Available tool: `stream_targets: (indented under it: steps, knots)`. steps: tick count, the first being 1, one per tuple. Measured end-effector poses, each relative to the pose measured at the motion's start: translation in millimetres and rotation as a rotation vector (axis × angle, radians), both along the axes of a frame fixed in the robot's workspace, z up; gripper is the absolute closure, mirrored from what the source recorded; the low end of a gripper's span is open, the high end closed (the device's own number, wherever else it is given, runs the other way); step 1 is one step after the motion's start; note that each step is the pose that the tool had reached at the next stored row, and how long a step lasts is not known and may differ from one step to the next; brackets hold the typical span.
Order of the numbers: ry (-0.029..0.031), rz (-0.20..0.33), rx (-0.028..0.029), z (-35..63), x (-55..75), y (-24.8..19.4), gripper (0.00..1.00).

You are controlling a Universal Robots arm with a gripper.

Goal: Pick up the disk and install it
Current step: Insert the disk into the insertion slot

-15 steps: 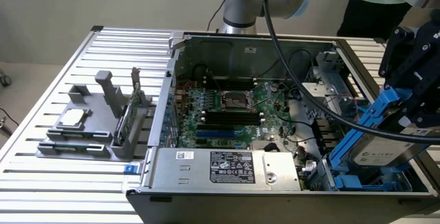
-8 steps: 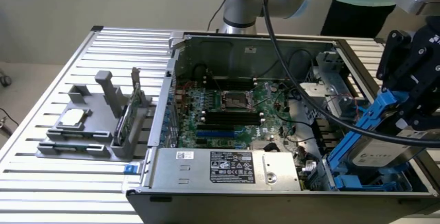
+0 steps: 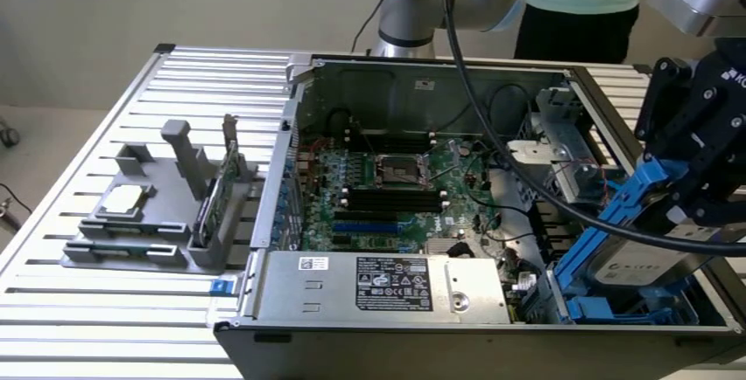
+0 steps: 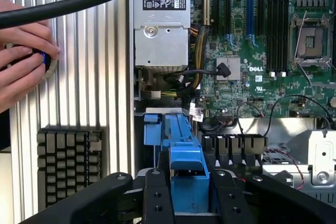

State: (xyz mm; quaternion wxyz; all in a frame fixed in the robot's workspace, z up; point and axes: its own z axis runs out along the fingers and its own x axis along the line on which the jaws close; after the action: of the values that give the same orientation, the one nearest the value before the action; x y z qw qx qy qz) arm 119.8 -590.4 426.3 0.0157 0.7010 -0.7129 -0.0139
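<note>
Exterior view
1. I see the open case point(image 3: 408, 70) lying on the slatted table point(image 3: 70, 310).
2. The gripper point(image 3: 666, 201) is at the exterior view's right, over the near corner of the case. It is clenched on the disk point(image 3: 630, 262), grasping it at its upper end.
3. The disk is tilted, with its blue rails along the edges. Its lower end is down inside the case at the blue bay point(image 3: 600, 310). I cannot tell whether it touches the bay.
4. A black cable point(image 3: 466, 83) runs down from the arm and crosses in front of the disk.
5. The motherboard point(image 3: 385, 183) lies in the middle of the case and the power supply point(image 3: 385, 279) along its near side.
6. On the table at the exterior view's left stands a grey fixture point(image 3: 122, 253). It holds a chip point(image 3: 126, 198) and an upright green card point(image 3: 222, 190).
7. A person point(image 3: 577, 0) stands behind the table.

Wrist view
1. The black fingers point(image 4: 157, 192) clamp the blue end of the disk between them.
2. Beyond the disk I see the power supply and the motherboard.
3. Beside the case a hand point(image 4: 21, 61) rests on the table, closed around a small dark round part. A dark keyboard lies near it
</note>
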Motion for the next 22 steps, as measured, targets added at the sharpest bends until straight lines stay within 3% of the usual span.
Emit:
stream_targets:
  steps: [10,17,22]
  knots:
    - [-0.0022,0.000,0.0028,-3.9,-1.0,0.1,0.67]
    - [-0.0101,0.000,0.0072,-6.5,-2.1,0.8,0.67]
    - [-0.0116,0.000,0.0085,-9.9,-4.2,0.9,0.67]
